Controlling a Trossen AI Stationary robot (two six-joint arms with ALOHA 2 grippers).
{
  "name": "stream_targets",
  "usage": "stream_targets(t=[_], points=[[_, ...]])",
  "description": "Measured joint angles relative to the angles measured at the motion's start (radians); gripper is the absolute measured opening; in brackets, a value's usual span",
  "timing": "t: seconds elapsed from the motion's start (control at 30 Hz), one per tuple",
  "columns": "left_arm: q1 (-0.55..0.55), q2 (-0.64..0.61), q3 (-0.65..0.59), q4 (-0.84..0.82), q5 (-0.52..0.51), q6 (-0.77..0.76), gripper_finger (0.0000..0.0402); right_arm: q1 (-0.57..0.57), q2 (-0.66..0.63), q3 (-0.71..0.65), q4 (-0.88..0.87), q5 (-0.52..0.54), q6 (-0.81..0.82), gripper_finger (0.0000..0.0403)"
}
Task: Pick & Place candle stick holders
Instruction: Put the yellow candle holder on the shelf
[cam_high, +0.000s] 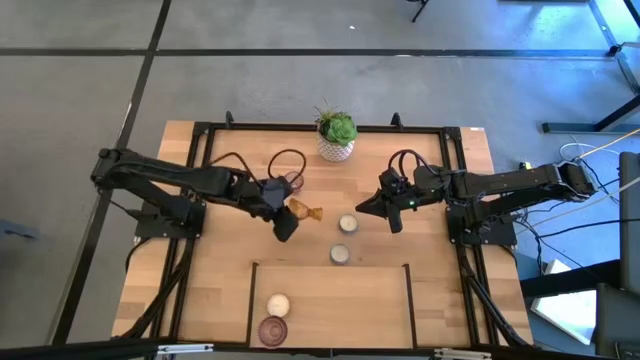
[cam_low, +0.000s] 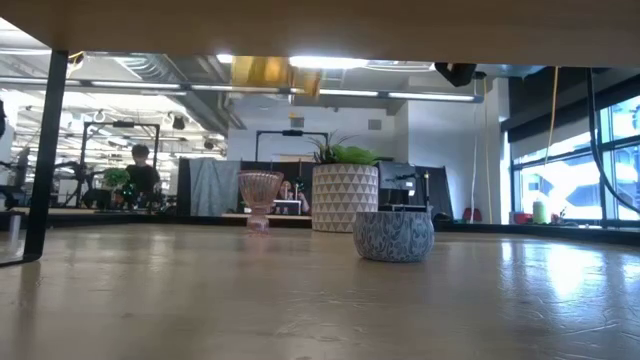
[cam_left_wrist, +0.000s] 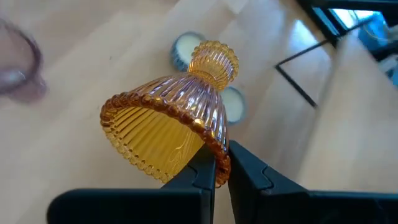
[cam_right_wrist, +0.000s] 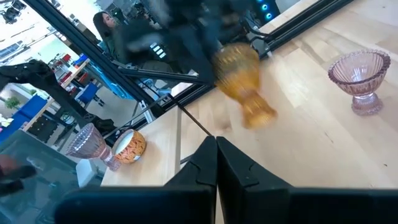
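My left gripper (cam_high: 288, 214) is shut on an amber ribbed-glass candle stick holder (cam_left_wrist: 171, 118), which it carries above the middle of the table. A purplish-pink glass holder (cam_high: 293, 181) stands on its foot just beyond it. Two cream-white holders (cam_high: 347, 224) (cam_high: 340, 253) stand on the table toward the centre. At the near edge sit another cream holder (cam_high: 278, 304) and a pink one (cam_high: 272, 329). My right gripper (cam_right_wrist: 216, 148) hangs shut with nothing in it, right of centre (cam_high: 385, 207). My left gripper pinches the rim of the amber holder's bowl (cam_left_wrist: 217, 154), one finger inside the bowl's mouth and one outside. The fingers slant down from the table's left. The holder is lifted clear and tilted, its narrow foot (cam_left_wrist: 213, 59) pointing away from the gripper toward the right.
A green plant in a white patterned pot (cam_high: 337, 137) stands at the table's far middle. A black line (cam_high: 330, 265) marks off a rectangle at the near middle. Cables loop behind both arms (cam_high: 285, 158).
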Motion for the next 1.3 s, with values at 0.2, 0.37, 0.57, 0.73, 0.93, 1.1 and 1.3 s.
stream_targets(t=[0.2, 0.37, 0.57, 0.73, 0.93, 1.1, 1.3], points=[[-0.068, 0.055, 0.285, -0.2, -0.051, 0.045, 0.0016, 0.0, 0.0, 0.0, -0.001, -0.004, 0.024, 0.0001], [-0.149, 0.2, 0.528, -0.377, -0.054, 0.081, 0.0016, 0.003, 0.0, 0.0, -0.001, -0.004, 0.061, 0.0001], [-0.238, 0.445, 0.864, -0.604, -0.044, 0.193, 0.0016, 0.021, 0.0, 0.0, -0.001, -0.001, 0.119, 0.0001], [-0.283, 0.599, 1.116, -0.77, -0.01, 0.336, 0.0016, 0.044, 0.0, 0.0, -0.001, 0.076, 0.182, 0.0001], [-0.346, 0.63, 1.134, -0.854, -0.024, 0.475, 0.0016, 0.078, 0.0, 0.0, 0.001, 0.181, 0.264, 0.0001], [-0.407, 0.633, 1.139, -0.852, -0.133, 0.577, 0.0016, 0.101, 0.009, 0.0, 0.007, 0.258, 0.298, 0.0001], [-0.418, 0.658, 1.139, -0.861, -0.129, 0.749, 0.0016, 0.14, 0.045, 0.0, 0.012, 0.276, 0.364, 0.0001]])
